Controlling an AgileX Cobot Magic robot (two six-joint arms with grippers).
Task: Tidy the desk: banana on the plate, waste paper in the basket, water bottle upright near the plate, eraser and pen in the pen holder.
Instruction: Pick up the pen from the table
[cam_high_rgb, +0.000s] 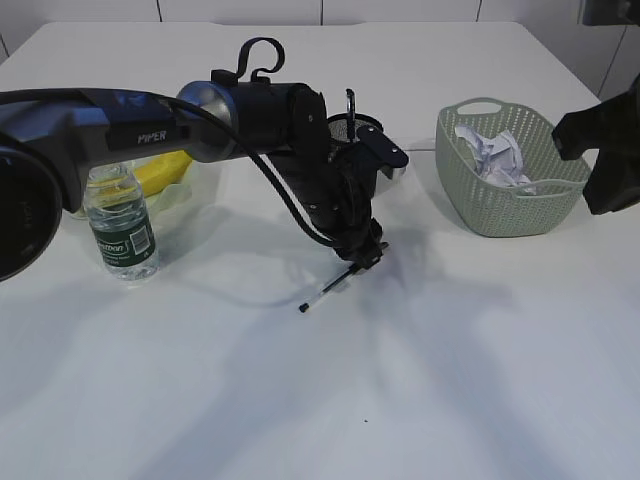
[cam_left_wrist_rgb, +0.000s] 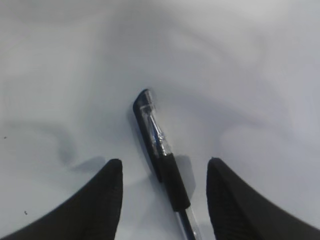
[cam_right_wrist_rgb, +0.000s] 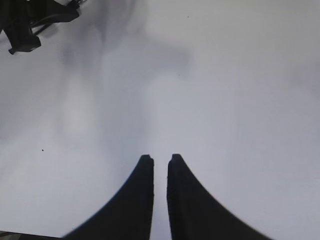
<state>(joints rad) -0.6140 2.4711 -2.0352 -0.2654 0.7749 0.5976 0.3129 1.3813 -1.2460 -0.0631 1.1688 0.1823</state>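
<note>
A black-and-clear pen (cam_high_rgb: 325, 291) lies flat on the white table. My left gripper (cam_high_rgb: 368, 252) is down over its upper end. In the left wrist view the pen (cam_left_wrist_rgb: 161, 152) runs between the open fingers (cam_left_wrist_rgb: 105, 200), touching neither one. A yellow banana (cam_high_rgb: 160, 170) rests in the plate (cam_high_rgb: 203, 178). The water bottle (cam_high_rgb: 122, 225) stands upright in front of it. Crumpled waste paper (cam_high_rgb: 497, 153) sits in the green basket (cam_high_rgb: 500, 215). The black mesh pen holder (cam_high_rgb: 345, 125) shows partly behind my left arm. My right gripper (cam_right_wrist_rgb: 160, 159) hovers over bare table, shut and empty. The eraser is out of view.
My right arm (cam_high_rgb: 605, 150) hangs at the right edge beside the basket. The left arm spans from the left edge to mid-table, above the bottle and plate. In the right wrist view, part of the left gripper (cam_right_wrist_rgb: 22, 25) shows at the top left.
</note>
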